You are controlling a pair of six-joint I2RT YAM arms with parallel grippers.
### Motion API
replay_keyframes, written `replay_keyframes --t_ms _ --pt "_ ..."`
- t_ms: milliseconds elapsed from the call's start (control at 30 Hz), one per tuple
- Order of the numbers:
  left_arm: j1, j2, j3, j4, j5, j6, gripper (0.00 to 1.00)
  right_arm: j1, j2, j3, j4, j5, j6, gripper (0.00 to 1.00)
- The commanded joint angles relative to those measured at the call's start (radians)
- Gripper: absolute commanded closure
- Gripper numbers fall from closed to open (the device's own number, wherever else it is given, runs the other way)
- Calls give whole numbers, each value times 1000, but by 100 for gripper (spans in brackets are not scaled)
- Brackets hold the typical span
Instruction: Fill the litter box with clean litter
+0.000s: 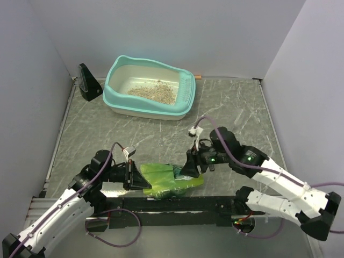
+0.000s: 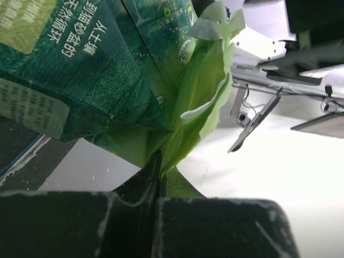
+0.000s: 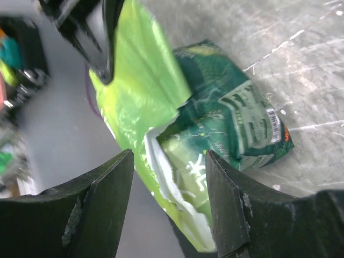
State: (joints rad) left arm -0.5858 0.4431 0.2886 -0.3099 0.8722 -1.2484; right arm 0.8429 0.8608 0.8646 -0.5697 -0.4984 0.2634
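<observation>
Litter box (image 1: 188, 95) sits at far end of counter (image 1: 242, 118), slotted end to the R. Beige litter (image 1: 155, 91) lies in a thin patch on its cream floor, covering only part of it. A black wedge (image 1: 88, 83) stands just L of box, not touching.

Green pouch (image 1: 161, 177) is held up by L tool, well apart from box on the near side, roughly below box's R half. It's crumpled, w/ dark printed panel + light-green inner film showing.

L tool (image 1: 142, 178) is at pouch's L end, further from box than R tool. Jaws pressed tight together, w/ a fold of the light-green film pinched btwn them; L wrist view shows the film running straight into the seam of the fingers (image 2: 134, 188).

R tool (image 1: 191, 164) is at pouch's R end, on the side toward box. Jaws stand wide apart, nothing clamped. R wrist view looks down btwn the fingers (image 3: 102, 199) onto the pouch's torn mouth. Can't tell if fingertips touch the pouch.
</observation>
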Motion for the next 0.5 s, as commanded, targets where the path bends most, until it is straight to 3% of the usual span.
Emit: replay_keyframes --t_ms 0,267,467 --pt "67 38 27 -135 -64 81 99 125 47 111 -16 106 -145 38" --pt "150 59 41 -182 -7 155 99 307 40 83 25 259 -298 37" --pt "178 49 32 -198 19 173 99 449 73 100 -36 346 -435 37"
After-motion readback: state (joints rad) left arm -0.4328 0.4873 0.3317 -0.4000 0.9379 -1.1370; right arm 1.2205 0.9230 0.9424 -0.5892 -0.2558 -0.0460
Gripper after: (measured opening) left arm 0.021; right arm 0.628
